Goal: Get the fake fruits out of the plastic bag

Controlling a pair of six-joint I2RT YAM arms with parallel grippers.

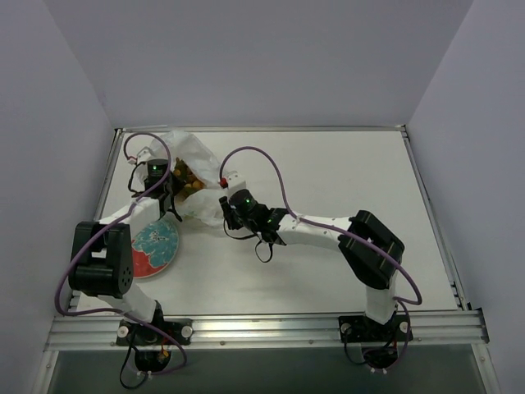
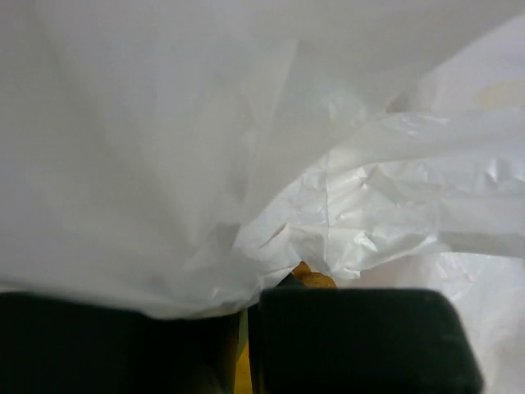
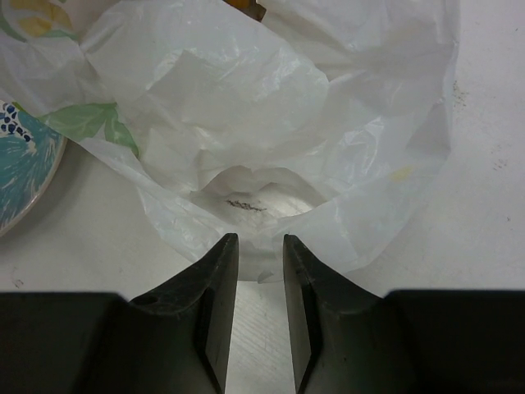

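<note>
One plastic bag (image 1: 197, 152): laid long, far left to near right, beside plate (image 1: 160, 246).
Fake fruits (image 1: 189, 179): seen inside.
Left gripper (image 2: 246, 316): covered by bag; closed.
Right gripper (image 3: 258, 246): held slightly apart at bag's edge.

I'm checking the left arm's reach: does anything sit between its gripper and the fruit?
Nothing visible: a yellow-orange fruit shows right at the tips of the left gripper. The bag drapes just above, hiding the rest.

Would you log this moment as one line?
left gripper: inside plastic bag, by yellow-orange fruit | right gripper: narrowly open at bag rim
</note>
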